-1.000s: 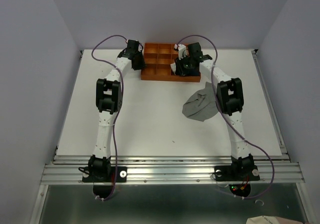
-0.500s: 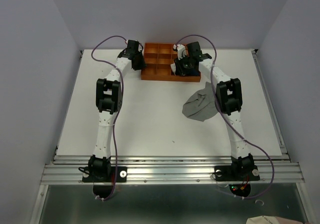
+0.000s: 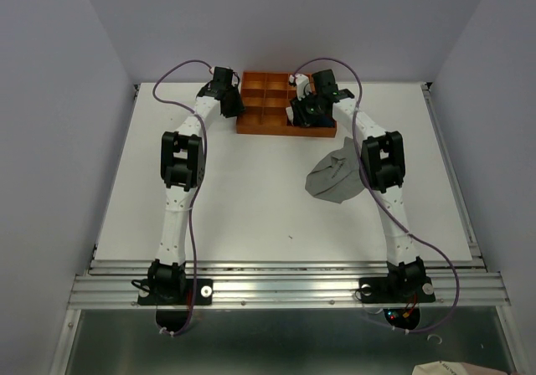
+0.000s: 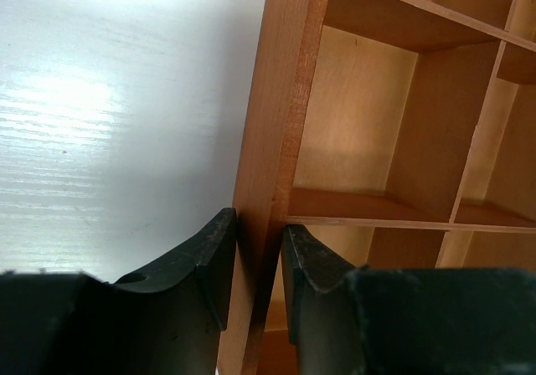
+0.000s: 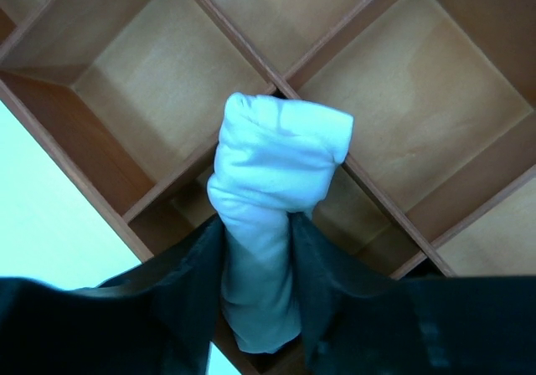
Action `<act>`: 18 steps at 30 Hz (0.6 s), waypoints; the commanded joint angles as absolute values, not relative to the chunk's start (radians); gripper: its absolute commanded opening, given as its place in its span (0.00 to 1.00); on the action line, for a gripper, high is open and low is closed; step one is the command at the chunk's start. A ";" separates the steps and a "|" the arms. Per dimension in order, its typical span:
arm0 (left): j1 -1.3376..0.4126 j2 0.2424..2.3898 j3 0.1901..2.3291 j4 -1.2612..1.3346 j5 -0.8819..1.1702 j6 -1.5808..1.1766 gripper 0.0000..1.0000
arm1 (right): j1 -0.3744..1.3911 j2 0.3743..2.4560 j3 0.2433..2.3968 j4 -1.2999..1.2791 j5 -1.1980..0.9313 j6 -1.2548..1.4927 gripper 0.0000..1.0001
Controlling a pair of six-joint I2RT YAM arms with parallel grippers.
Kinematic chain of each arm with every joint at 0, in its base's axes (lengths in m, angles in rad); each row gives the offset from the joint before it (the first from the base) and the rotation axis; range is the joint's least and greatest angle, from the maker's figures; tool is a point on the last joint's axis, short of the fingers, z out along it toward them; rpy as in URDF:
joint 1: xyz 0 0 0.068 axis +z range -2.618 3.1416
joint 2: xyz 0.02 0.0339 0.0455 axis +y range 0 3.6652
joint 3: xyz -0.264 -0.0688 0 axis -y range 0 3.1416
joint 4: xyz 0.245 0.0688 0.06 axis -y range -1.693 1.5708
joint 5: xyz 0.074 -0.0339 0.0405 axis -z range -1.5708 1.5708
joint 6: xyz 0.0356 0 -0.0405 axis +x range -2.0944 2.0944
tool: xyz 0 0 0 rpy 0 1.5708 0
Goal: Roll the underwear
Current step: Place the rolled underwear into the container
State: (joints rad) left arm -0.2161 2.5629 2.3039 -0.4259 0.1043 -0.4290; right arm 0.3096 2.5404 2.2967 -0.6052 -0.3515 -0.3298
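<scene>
A rolled pale pink-white underwear (image 5: 280, 166) stands between the fingers of my right gripper (image 5: 258, 233), which is shut on its lower part. The roll hangs over the cells at the right end of the orange wooden divider box (image 3: 260, 125), above a crossing of dividers (image 5: 159, 192). The plain grey underwear (image 3: 335, 177) lies crumpled on the white table, in front of the box and beside the right arm. My left gripper (image 4: 260, 233) is shut on the box's left wall (image 4: 285, 99), one finger outside and one inside. In the top view the left gripper (image 3: 232, 105) sits at the box's left end.
The box stands at the back middle of the white table (image 3: 251, 199) and its visible cells hold nothing but a dark navy thing at the front right. Grey walls close in the back and both sides. Both arms reach from the near edge to the box.
The right wrist has shifted very slightly over the box's right end. The left arm, the box and the grey underwear have not moved.
</scene>
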 commanded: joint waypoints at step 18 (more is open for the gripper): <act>-0.193 2.539 2.290 -0.400 0.061 -0.442 0.37 | 0.291 2.373 2.235 -0.413 -0.431 -0.270 0.61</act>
